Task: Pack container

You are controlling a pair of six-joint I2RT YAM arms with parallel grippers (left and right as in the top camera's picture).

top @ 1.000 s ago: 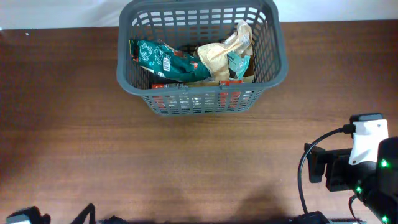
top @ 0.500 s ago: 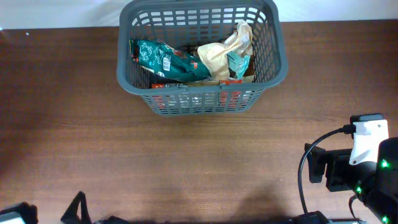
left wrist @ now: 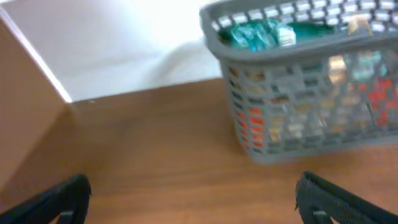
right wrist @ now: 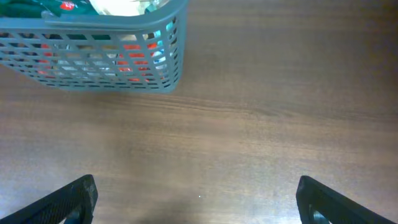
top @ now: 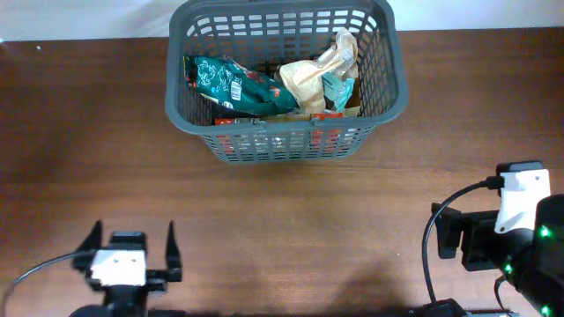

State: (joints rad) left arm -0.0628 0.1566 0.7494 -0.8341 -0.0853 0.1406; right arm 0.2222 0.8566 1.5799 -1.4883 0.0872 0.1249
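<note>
The dark grey slotted container (top: 388, 62) stands at the back middle of the brown table. It holds a teal packet (top: 231, 83), a tan packet (top: 308, 79) and red packets underneath. It also shows in the left wrist view (left wrist: 273, 143) and the right wrist view (right wrist: 93, 84). My left gripper (top: 130, 242) is open and empty near the front left edge, well short of the container. In its wrist view the left gripper (left wrist: 194, 199) has its fingers spread wide over bare table. My right gripper (right wrist: 196, 199) is open and empty; overhead shows it at the front right.
A white wall or surface (left wrist: 118, 50) lies behind the table's back edge. A black cable (top: 429, 255) loops beside the right arm. Bare table (top: 291, 229) lies between the arms and the container.
My left arm has come up from the bottom edge into view, moving right and forward. The right arm and the container have not moved.
</note>
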